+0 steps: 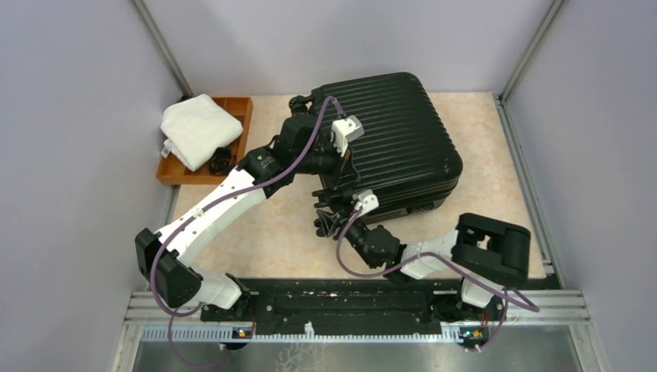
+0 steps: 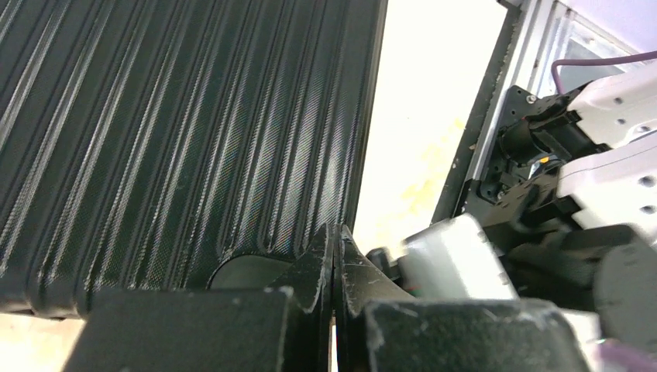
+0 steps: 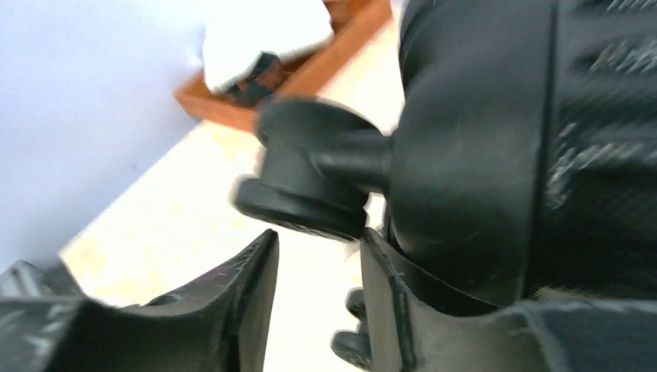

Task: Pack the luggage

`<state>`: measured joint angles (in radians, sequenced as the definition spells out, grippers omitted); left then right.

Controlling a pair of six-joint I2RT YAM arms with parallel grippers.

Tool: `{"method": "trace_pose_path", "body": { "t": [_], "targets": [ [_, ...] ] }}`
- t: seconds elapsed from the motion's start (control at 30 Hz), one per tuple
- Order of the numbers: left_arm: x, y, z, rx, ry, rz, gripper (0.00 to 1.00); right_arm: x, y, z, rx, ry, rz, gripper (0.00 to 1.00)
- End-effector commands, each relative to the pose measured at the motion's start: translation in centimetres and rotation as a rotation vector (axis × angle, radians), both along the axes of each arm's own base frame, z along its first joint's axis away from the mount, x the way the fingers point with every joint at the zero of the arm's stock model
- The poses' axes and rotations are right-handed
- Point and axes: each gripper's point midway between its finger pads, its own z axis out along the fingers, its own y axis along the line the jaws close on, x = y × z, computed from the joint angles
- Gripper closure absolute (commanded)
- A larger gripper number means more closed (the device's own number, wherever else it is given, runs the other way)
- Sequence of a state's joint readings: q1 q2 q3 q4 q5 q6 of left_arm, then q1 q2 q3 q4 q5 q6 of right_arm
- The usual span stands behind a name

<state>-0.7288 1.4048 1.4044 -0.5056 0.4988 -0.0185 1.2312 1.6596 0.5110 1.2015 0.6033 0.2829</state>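
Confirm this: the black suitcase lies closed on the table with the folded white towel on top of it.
Wrong on the towel. The suitcase lies closed on the table, but the folded white towel rests in the brown wooden tray left of it, as the top external view shows.
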Motion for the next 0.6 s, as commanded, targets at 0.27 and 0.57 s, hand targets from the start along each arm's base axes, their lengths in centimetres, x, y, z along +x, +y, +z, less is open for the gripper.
{"method": "trace_pose_path", "body": {
  "t": [0.27,0.57],
  "targets": [
    [3.8,7.6,2.7,-0.031,0.02,0.196,0.46,-3.1,-8.1,7.4,0.106,0.19,-0.054,0.4],
    [8.0,15.2,1.2,-0.025,0.094,0.407,0.02,-0.1,-18.1,15.7,0.038,0.13,-0.35,0.43]
  ]
}}
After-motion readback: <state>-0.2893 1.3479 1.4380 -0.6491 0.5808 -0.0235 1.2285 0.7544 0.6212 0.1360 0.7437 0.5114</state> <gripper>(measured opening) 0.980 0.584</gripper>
